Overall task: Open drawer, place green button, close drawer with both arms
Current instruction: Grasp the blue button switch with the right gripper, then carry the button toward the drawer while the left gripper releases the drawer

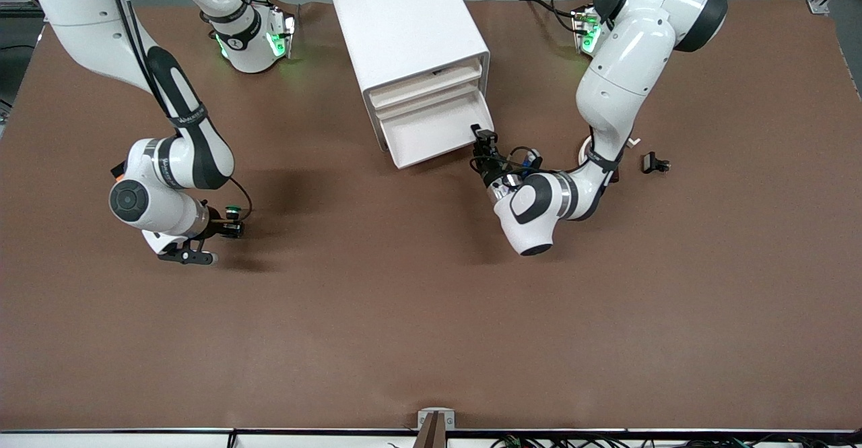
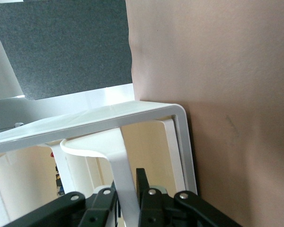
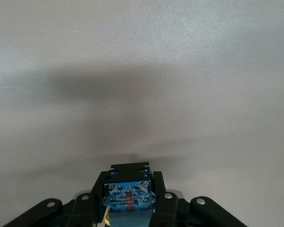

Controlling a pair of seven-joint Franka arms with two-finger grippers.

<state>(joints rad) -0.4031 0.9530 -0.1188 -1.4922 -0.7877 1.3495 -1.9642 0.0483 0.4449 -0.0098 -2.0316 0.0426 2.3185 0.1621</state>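
Nearest the camera, right hand (image 1: pixel 232 222) clamped on the button (image 1: pixel 233 211) low over bare worktop (image 1: pixel 431 313), well toward the right arm's end from the pulled-out drawer (image 1: pixel 431 135) (left hand (image 1: pixel 483 139) pinching its corner).

No legible text, label, brand, number or sign anywhere.

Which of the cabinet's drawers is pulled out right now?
The lowest visible drawer, its tray jutting toward the front camera; the left gripper is at its corner. The drawers above sit nearly flush.
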